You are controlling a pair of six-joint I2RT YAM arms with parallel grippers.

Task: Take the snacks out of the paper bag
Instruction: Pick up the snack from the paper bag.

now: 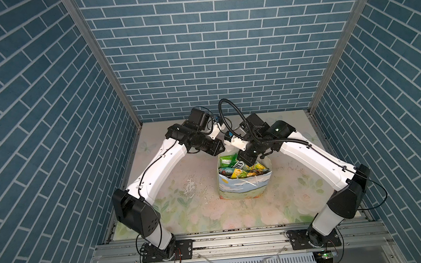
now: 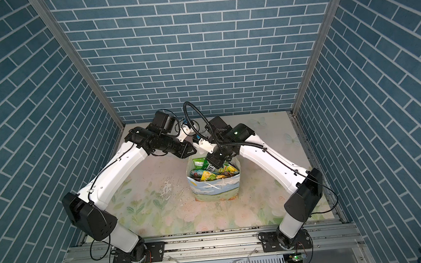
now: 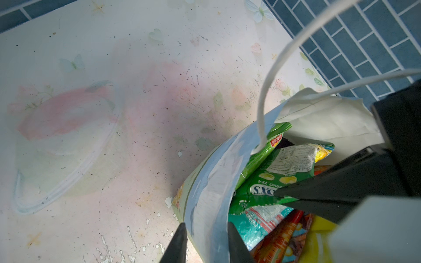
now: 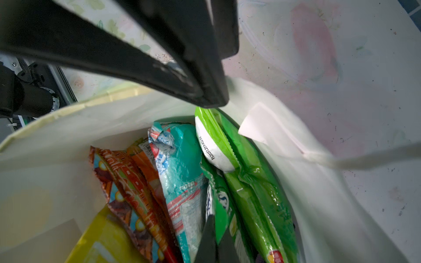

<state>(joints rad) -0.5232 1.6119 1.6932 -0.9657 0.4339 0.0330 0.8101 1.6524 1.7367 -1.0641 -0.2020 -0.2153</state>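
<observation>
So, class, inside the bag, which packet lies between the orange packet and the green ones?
The teal packet, standing on edge between them; the right wrist view shows it.

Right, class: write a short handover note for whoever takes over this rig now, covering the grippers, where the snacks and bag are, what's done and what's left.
Left gripper: jaws either side of a wall of the paper bag; clamped or not, unclear.
Right gripper: inside the bag, shut on the green FOX'S packet.
Snacks: all seen are in the upright bag.
Done: none out yet.
To do: lift this packet out, then the rest.
</observation>
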